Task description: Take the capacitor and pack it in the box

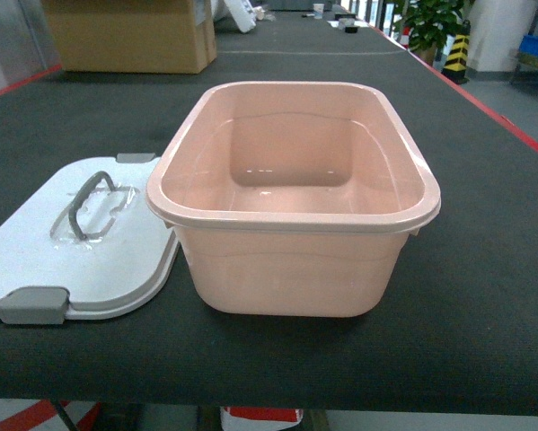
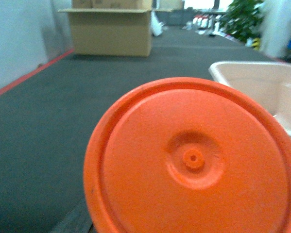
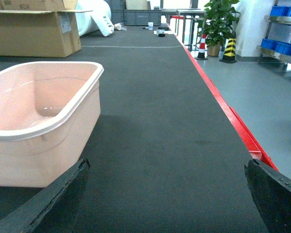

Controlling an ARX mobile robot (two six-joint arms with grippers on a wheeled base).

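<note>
While box [image 1: 291, 202] sits open — right claw [image 3: 164, 194] spread.

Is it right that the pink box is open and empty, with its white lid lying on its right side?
Not quite. The pink box is open and empty, but its white lid lies on the left of it, flat on the table. The head view shows this.

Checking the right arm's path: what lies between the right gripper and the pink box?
Only bare dark mat in the right wrist view: between the open right gripper and the box nothing stands.
</note>
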